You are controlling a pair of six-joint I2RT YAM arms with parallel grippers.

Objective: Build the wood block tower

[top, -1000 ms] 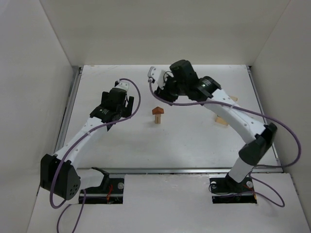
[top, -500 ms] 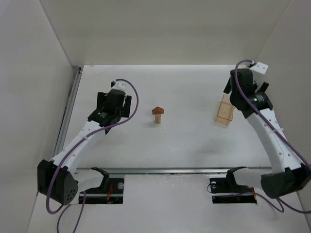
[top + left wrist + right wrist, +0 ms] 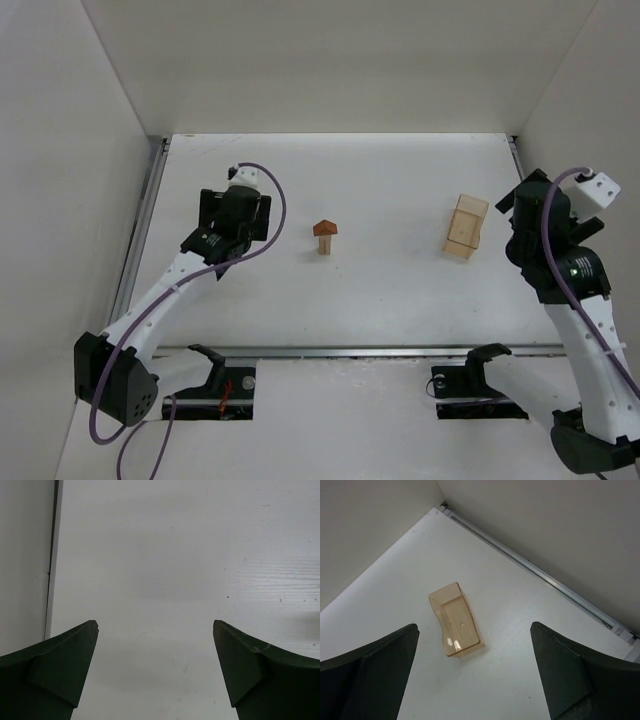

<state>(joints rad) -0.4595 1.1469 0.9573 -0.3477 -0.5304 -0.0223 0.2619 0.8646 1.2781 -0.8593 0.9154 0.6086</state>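
The wood block tower (image 3: 325, 238) stands mid-table: a slim pale tan post with a reddish-brown roof piece (image 3: 325, 228) on top. It shows only in the top view. My left gripper (image 3: 236, 220) is open and empty, to the left of the tower and apart from it. In the left wrist view the left gripper (image 3: 155, 625) has only bare table between its fingers. My right gripper (image 3: 519, 222) is open and empty at the right side, far from the tower. In the right wrist view the right gripper (image 3: 473, 625) also holds nothing.
A larger pale tan see-through box (image 3: 466, 227) lies on the table just left of the right gripper, and ahead of its fingers in the right wrist view (image 3: 456, 625). White walls close in the table on three sides. A metal rail (image 3: 52, 555) runs along the left edge.
My right arm has swung from beside the tower out to the right side, uncovering the tan box. My left gripper has drawn slightly left. The tower has not moved.
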